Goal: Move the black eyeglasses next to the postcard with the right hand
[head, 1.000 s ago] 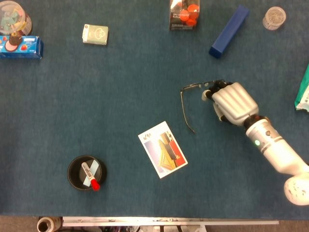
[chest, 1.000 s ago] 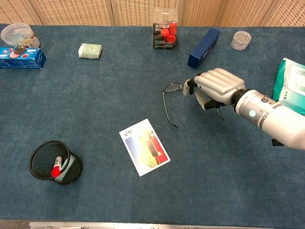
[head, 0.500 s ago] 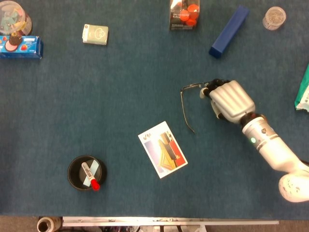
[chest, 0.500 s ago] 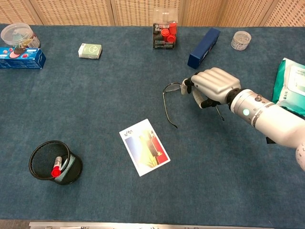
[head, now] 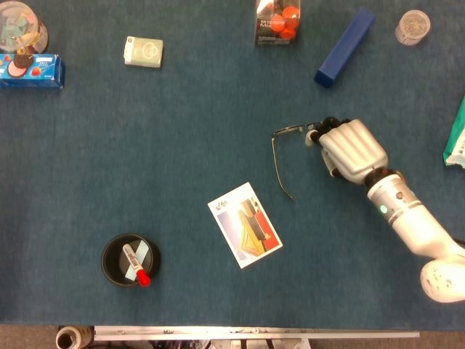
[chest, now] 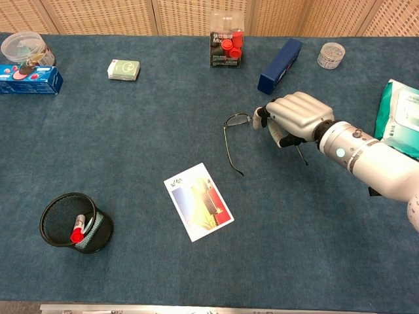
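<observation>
The black eyeglasses [head: 288, 131] lie unfolded on the blue tablecloth, right of centre, with one temple arm running down toward the postcard [head: 245, 225]. My right hand [head: 352, 149] covers the right half of the frame, and its curled fingers are around the frame near the bridge, not yet gripping it. In the chest view the right hand [chest: 298, 118] hides that side of the eyeglasses [chest: 236, 120], and the other temple arm pokes out below it. The postcard [chest: 198, 201] lies flat a short way below and left of the glasses. My left hand is not visible.
A black mesh cup [head: 131, 259] with a red marker stands at front left. Along the back are a cookie pack [head: 30, 71], a small pale box [head: 144, 51], a box of red caps [head: 277, 22], a blue box [head: 345, 46] and a plastic cup [head: 413, 27]. A green pack [head: 458, 138] lies at the right edge.
My right hand shifted slightly left over the frame, then back right. The eyeglasses and postcard stay where they were.
</observation>
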{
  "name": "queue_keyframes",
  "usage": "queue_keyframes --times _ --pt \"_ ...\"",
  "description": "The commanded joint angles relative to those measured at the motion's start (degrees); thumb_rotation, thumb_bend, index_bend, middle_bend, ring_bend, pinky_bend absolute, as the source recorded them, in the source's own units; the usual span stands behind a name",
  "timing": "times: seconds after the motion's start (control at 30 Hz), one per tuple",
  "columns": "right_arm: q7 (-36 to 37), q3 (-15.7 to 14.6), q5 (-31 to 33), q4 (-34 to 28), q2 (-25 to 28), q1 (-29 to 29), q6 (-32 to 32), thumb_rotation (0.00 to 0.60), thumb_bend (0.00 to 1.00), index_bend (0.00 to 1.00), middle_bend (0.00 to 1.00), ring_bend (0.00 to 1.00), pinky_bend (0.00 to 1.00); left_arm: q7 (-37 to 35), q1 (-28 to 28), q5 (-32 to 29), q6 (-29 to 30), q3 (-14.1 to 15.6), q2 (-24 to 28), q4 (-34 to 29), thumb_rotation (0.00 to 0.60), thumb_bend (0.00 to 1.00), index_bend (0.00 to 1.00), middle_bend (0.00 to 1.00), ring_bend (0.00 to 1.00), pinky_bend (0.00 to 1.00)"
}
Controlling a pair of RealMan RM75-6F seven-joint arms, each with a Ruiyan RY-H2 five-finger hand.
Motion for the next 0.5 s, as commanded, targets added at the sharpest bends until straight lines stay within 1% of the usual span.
queue_keyframes --times 0.03,0.5 --pt "0.3 0.1 0.0 0.5 -0.4 0.2 0.0 0.600 0.75 0.36 0.39 0.24 0.43 0.0 0.0 0.0 0.0 0.0 0.0 0.0 0.600 0.00 0.57 0.46 0.38 0.46" --pt "4.2 1.6 -1.1 7.0 -4.1 1.9 -1.2 0.600 0.75 0.36 0.39 0.24 0.43 0.4 0.0 0.0 -0.3 0.1 0.1 -0.2 0.600 0.00 0.57 0.46 0.38 0.46"
